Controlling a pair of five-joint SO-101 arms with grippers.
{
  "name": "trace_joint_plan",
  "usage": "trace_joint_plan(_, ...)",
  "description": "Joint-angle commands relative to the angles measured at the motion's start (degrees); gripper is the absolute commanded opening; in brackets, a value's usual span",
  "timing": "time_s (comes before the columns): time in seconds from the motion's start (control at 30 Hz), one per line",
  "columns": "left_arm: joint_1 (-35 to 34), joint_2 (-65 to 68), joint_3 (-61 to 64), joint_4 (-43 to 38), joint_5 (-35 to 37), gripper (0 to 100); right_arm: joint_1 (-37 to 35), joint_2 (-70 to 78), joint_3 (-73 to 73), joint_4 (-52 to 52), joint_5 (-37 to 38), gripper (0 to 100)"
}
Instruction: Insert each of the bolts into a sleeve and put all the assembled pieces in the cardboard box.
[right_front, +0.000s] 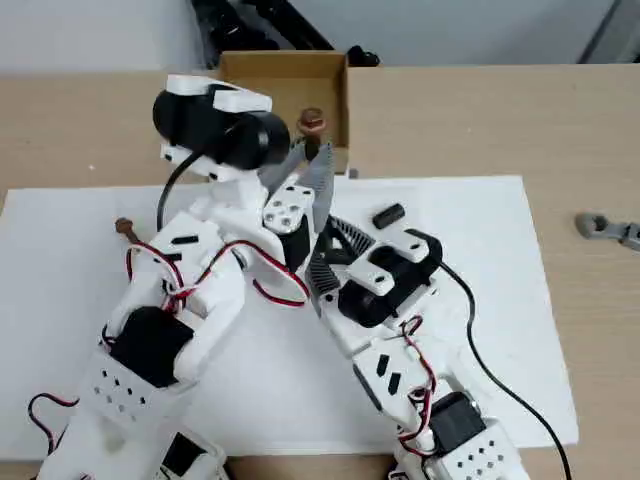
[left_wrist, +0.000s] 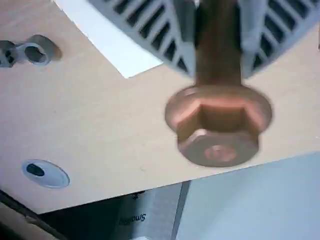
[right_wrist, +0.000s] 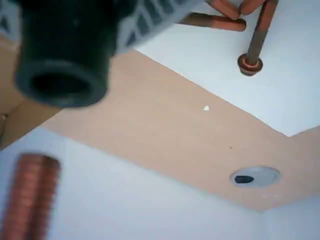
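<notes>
A white sheet (right_front: 500, 300) covered part of the wooden table (right_front: 580, 120), its edge near the left claw (right_front: 314, 160). A grey metal fitting (right_front: 608, 229) rested on bare wood, well apart from that claw. A round grommet (left_wrist: 45, 173) sat in the wood, likewise apart.

**Q:** Where is the high view mounted?
**A:** It is fixed above the table (right_front: 560, 120), off both arms, and looks down. It stands far enough back to cover the white sheet (right_front: 490, 220), the cardboard box (right_front: 285, 75) and both arms.

**Q:** And the wrist views?
**A:** Each camera rides on its arm's wrist and faces what that arm holds, very near. The left shows the bolt (left_wrist: 218, 125) head-on. The right shows the sleeve (right_wrist: 62, 60) mouth.

**Q:** What overlaps?
**A:** The high and left wrist views share the bolt and the grey metal piece (right_front: 605, 228). Both wrist views show sheet and bare tabletop.
</notes>
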Motion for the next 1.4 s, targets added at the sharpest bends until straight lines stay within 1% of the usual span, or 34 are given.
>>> trace_joint_plan(0.0,0.4,0.2,1.1,-1.9,0.4,1,-0.5,-1.5,-1.1,-1.5,0.2,1.3)
trace_joint_plan(0.13,0.4,0.4,1.7,-2.0,2.9,1,-0.5,-1.5,-1.1,-1.5,0.1,1.3)
trace_joint_plan(0.3,0.3,0.2,2.1,-1.8,2.9,1,-0.3,-1.4,-2.1,-2.3,-3.5,1.1)
trace_joint_plan(0.53,0.4,0.1,1.5,-1.4,3.3,1,-0.2,-1.0,-2.4,-2.1,-3.8,1.0)
trace_joint_plan(0.73,2.5,0.2,-6.6,5.8,4.0,1,-0.2,-0.9,-2.4,-2.1,-3.8,1.0)
trace_joint_plan(0.8,3.8,0.3,-7.3,6.3,4.0,1,-0.2,-0.8,-2.4,-2.1,-3.8,1.0)
trace_joint_plan(0.93,4.0,0.5,-7.3,7.2,4.0,1,-0.2,-0.8,-2.4,-2.1,-3.7,1.0)
trace_joint_plan(1.13,3.8,0.4,-6.1,6.9,3.6,1,-0.2,-0.8,-2.4,-2.1,-3.6,0.9)
trace_joint_plan(1.3,0.3,0.3,-5.4,6.8,3.1,1,-0.2,-0.8,-2.4,-2.1,-3.6,0.8)
trace_joint_plan(1.37,-0.1,0.4,-5.1,6.2,3.1,1,-0.2,-0.8,-2.4,-2.1,-3.6,0.8)
